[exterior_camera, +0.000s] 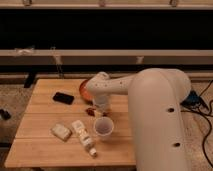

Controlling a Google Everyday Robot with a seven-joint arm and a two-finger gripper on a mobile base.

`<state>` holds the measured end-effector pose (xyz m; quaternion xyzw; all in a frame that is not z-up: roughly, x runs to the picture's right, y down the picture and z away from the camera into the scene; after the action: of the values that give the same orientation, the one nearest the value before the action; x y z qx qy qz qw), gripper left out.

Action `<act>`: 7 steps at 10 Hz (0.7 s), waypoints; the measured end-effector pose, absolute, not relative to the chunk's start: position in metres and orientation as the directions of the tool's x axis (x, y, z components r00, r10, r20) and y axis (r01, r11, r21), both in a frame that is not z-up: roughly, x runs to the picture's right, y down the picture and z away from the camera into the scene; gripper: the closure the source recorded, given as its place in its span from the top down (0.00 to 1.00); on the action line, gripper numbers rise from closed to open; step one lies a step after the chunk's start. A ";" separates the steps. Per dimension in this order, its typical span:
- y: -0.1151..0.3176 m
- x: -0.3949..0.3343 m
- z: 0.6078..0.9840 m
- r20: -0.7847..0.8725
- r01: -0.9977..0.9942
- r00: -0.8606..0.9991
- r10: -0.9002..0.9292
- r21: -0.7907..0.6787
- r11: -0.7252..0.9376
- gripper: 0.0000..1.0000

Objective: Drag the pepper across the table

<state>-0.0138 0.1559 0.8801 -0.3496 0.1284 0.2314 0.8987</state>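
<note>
The pepper [90, 111] is a small dark red wedge lying on the light wooden table [45, 109], just above the white cup [104, 127]. My gripper [99, 107] hangs at the end of the large white arm, right beside the pepper's right edge and low over the table. The arm covers the right part of the table.
An orange bowl [84, 89] sits behind the gripper, partly hidden by the arm. A black phone-like object [63, 98] lies to the left. A wrapped snack [61, 131] and a small bottle [83, 134] lie near the front edge. Cables [200, 102] run at the right.
</note>
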 end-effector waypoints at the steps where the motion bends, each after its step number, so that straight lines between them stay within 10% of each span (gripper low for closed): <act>1: 0.156 -0.015 0.880 -0.391 -0.504 0.861 0.325 -0.569 0.650 0.53; 7: 0.149 -0.003 0.874 -0.401 -0.488 0.867 0.295 -0.565 0.666 0.00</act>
<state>-0.0032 0.1494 0.8745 -0.3464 0.1387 0.2170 0.9021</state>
